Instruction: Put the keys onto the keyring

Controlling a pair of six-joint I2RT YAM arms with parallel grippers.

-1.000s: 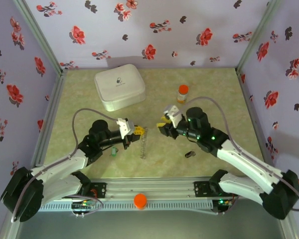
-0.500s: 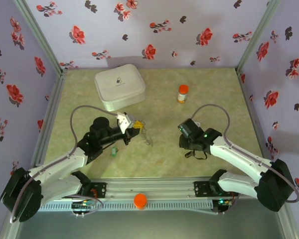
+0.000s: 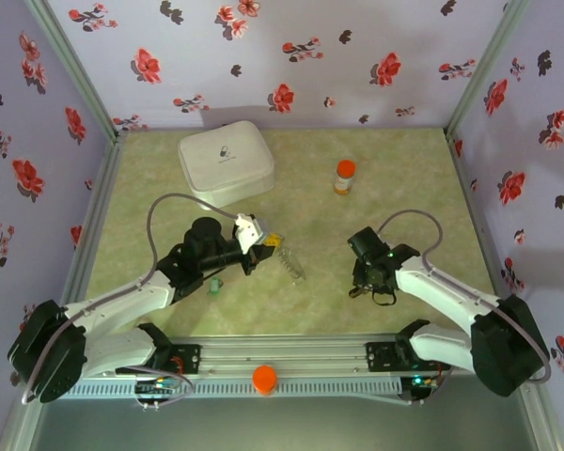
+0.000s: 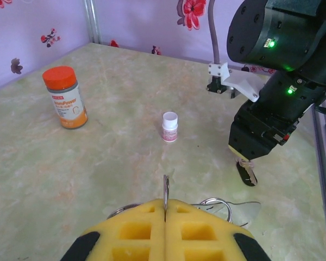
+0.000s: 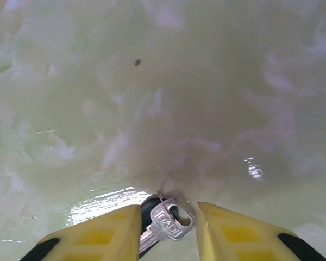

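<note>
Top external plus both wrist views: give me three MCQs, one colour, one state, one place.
1. What colour is the cap of the pill bottle?
A) orange B) blue C) white

2. The left gripper is:
A) wide open B) shut on the keyring C) shut on the pill bottle

3. The black-headed key lies:
A) beside the pill bottle B) on the table, between the fingers of the right gripper C) threaded on the keyring

Answers:
1 A: the cap reads orange from above and in the left wrist view.
2 B: the yellow pads meet on thin metal.
3 B: the right wrist view shows it flat between parted fingers.
</note>
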